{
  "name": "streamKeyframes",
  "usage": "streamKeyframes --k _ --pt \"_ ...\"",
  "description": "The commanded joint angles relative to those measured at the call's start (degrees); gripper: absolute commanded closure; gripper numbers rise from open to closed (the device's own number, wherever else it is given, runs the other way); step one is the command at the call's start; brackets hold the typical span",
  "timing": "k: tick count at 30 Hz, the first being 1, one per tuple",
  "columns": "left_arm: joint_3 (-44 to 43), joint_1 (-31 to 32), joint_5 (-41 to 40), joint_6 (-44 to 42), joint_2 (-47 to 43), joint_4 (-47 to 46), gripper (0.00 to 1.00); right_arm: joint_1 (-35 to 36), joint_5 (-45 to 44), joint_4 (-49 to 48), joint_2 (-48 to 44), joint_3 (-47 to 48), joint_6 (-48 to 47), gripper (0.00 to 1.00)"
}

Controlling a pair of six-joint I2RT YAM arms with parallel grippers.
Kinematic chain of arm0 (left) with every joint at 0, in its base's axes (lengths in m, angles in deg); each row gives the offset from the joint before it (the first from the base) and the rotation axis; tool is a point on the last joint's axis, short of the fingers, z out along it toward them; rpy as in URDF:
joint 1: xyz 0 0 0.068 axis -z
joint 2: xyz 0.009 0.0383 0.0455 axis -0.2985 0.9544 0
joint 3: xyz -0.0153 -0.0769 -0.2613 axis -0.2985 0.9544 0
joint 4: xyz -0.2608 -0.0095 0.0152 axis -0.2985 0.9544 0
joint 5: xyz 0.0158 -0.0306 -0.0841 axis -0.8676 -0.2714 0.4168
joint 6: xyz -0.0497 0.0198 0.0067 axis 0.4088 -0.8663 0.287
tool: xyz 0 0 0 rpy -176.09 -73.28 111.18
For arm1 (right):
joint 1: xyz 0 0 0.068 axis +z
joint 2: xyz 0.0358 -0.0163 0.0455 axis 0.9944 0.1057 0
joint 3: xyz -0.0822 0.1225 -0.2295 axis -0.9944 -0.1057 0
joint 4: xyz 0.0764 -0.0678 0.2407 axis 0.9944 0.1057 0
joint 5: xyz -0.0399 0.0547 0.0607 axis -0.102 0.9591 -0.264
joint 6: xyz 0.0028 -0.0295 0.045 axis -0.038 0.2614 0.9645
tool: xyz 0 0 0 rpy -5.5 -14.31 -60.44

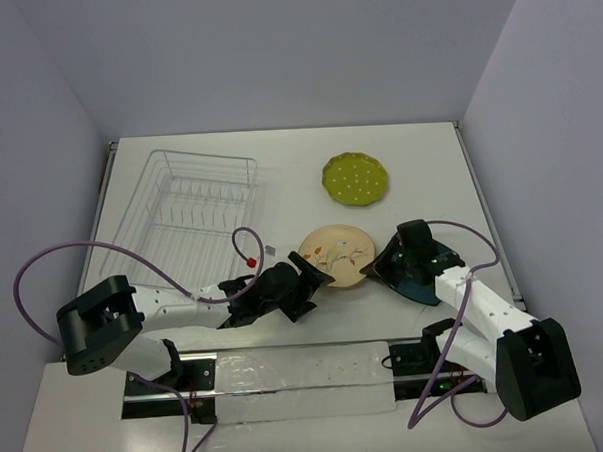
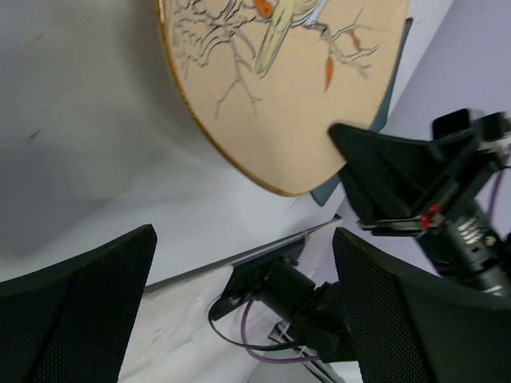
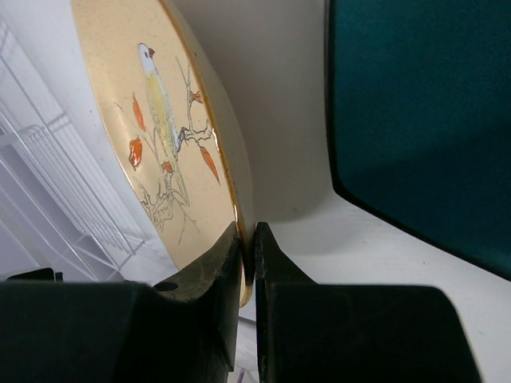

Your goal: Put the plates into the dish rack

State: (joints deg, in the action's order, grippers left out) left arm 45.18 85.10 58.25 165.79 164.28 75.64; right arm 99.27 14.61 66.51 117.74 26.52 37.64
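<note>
The round cream plate [image 1: 335,253] with a bird print lies at the table's middle. My right gripper [image 1: 375,267] is shut on its right rim [image 3: 246,263], one finger on each face, and that edge is raised off the table. The dark teal plate [image 1: 412,279] lies just right of it, partly under my right wrist, and shows in the right wrist view [image 3: 423,120]. My left gripper [image 1: 319,282] stands open at the cream plate's left edge [image 2: 271,80], with nothing between its fingers [image 2: 407,311]. The yellow-green dotted plate [image 1: 355,179] lies flat farther back. The dish rack [image 1: 186,216] stands at the back left, holding no plates.
Walls close the table at the back and on both sides. The arms' bases, a purple cable [image 1: 43,267] and a taped strip [image 1: 288,372] sit along the near edge. The rack's wires [image 3: 48,183] show behind the cream plate in the right wrist view.
</note>
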Motion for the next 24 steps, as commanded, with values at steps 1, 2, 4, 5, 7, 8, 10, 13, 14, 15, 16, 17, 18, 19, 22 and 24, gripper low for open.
streamKeyframes --k 1,2,4,5,7,8,10,13,14,15,16,17,18,19,22,24 --pt "1.2 -1.4 -0.2 3.5 -0.1 -5.1 0.01 1.5 0.3 -4.2 -1.7 -1.8 3.1 1.00" --pt "1.0 -2.0 0.3 4.1 0.4 -4.8 0.01 1.7 -0.1 -4.4 -2.1 -2.0 3.3 1.00" --pt "1.2 -2.9 1.4 4.7 1.5 -6.0 0.01 2.0 -0.2 -4.7 -2.6 -2.2 4.0 1.00" --pt "1.3 -3.0 1.6 4.8 2.0 -6.5 0.01 2.2 -0.2 -5.0 -2.7 -2.3 4.4 1.00" --pt "0.5 -3.5 2.0 4.6 3.7 -6.3 0.01 2.6 0.2 -5.4 -2.8 -2.3 4.7 1.00" --pt "0.1 -3.7 2.6 4.5 4.5 -6.7 0.01 2.9 0.4 -5.7 -2.5 -2.4 4.9 1.00" --pt "-0.1 -3.9 3.1 4.9 6.1 -7.2 0.02 3.6 0.9 -6.3 -2.2 -2.5 5.7 1.00" --pt "0.4 -4.4 4.9 5.4 8.4 -10.0 0.06 4.9 1.6 -7.5 -2.3 -3.3 7.6 1.00" --pt "0.7 -4.5 5.6 5.7 9.0 -11.4 0.07 5.3 1.5 -7.6 -2.5 -3.4 7.9 1.00" --pt "0.8 -4.6 6.1 5.9 9.3 -12.2 0.08 5.5 1.5 -7.6 -2.9 -3.5 8.3 1.00" --pt "0.7 -4.7 6.2 5.8 9.5 -12.5 0.10 5.6 1.5 -7.5 -3.2 -3.5 8.5 1.00" --pt "0.6 -4.7 6.1 5.5 9.7 -12.7 0.11 5.7 1.5 -7.5 -3.5 -3.6 8.5 1.00" --pt "0.2 -4.8 6.1 5.4 9.9 -12.3 0.12 5.8 1.5 -7.3 -3.7 -3.6 8.5 1.00" --pt "-0.3 -4.9 6.0 5.0 10.2 -12.2 0.16 5.8 1.4 -6.9 -3.8 -3.6 8.5 1.00" --pt "-0.9 -5.0 6.7 4.3 11.1 -12.9 0.32 5.8 1.5 -6.8 -4.2 -3.8 8.3 1.00" --pt "-0.9 -5.3 8.1 4.4 12.2 -13.7 0.44 5.8 1.6 -6.6 -4.4 -3.9 8.3 1.00"
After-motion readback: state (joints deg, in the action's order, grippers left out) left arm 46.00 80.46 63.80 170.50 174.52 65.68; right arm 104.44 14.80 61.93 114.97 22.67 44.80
